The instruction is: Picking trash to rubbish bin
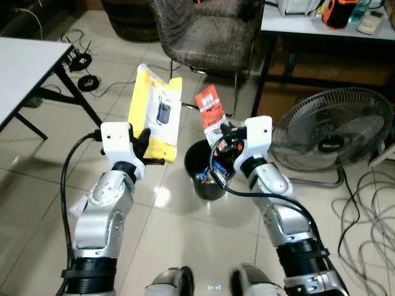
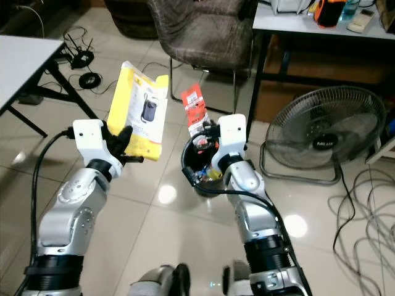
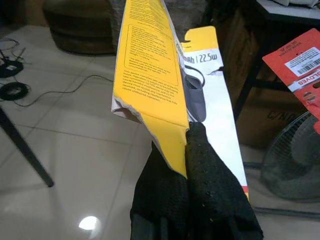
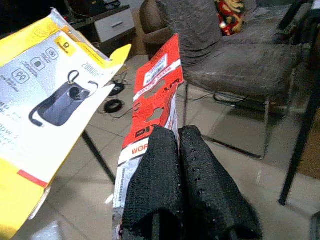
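Left pincer [image 1: 147, 143] clamped on yellow package [image 1: 155, 113], right pincer [image 1: 223, 137] on red card [image 1: 210, 111]: either wide flat piece liable to miss black bin [image 1: 205, 169].

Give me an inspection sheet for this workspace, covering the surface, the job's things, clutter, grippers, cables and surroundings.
Surface: glossy tiled floor with light glare.
Job's things: black rubbish bin on the floor, trash already inside; yellow package and red package held up, the red one above the bin.
Clutter: a clear plastic wrapper loose on the floor.
Grippers: left gripper shut on the yellow package; right gripper shut on the red package.
Cables: black cords on the floor by the white table; grey cables near the fan.
Surroundings: floor fan, grey chair, desk.
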